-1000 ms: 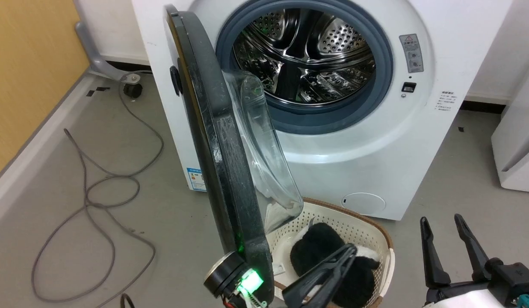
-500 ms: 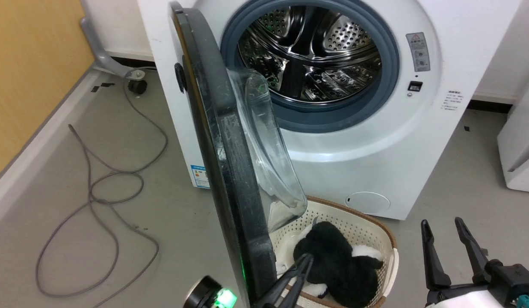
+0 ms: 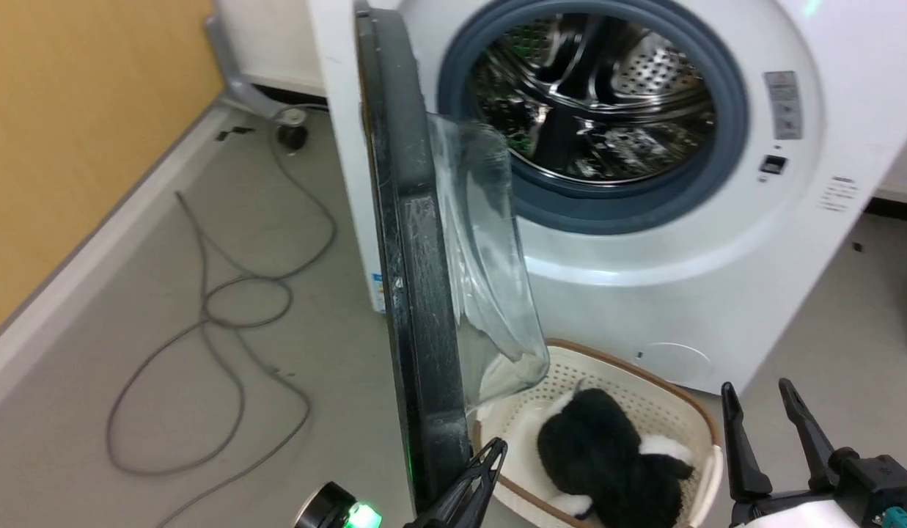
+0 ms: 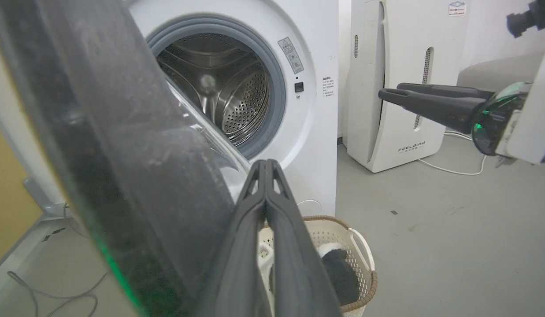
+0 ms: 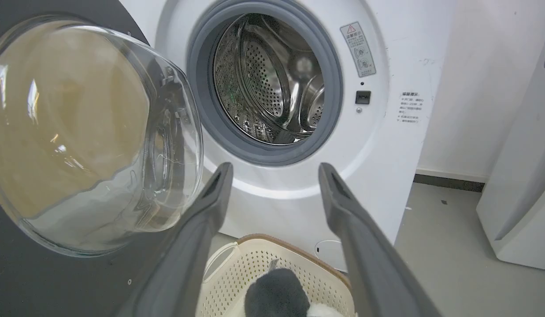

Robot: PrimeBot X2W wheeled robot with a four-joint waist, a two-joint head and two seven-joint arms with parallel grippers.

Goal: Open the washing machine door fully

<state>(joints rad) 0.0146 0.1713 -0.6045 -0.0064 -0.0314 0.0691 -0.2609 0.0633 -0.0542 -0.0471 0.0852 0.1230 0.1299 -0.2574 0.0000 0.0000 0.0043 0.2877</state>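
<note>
**Left gripper pinched shut at the door's lower inner edge; right gripper spread, holding nothing**

Left gripper (image 3: 495, 447): both fingers pressed together, nothing between them. The tip sits just beside the inner face of the washing machine door (image 3: 416, 293), low down. Cannot tell whether it touches.

Right gripper (image 3: 757, 389): fingers parted, empty, well apart from the door. It is low at the right, aimed toward the washing machine (image 3: 644, 293).

Door: hinged on the machine's left side and swung out roughly square to the front panel. In the head view it stands edge-on, so its long line runs from the machine's top corner down toward the robot, and its free edge points at the robot. The glass bowl (image 5: 87, 132) bulges to the right, across the front of the steel drum (image 3: 600, 110) and its blue-grey gasket (image 3: 614, 213).

Edges and room:
- Left of the door's outer face is grey floor (image 3: 130, 411) with a loose looped cable (image 3: 226, 323), then a yellow wall (image 3: 57, 147).
- Right of the door's lower edge, under the bowl, a cream laundry basket (image 3: 688, 411) stands close before the machine, with a black-and-white fluffy item (image 3: 607, 455) inside.
- Further right stands a white FEELBIRD appliance (image 4: 387, 88).
</note>
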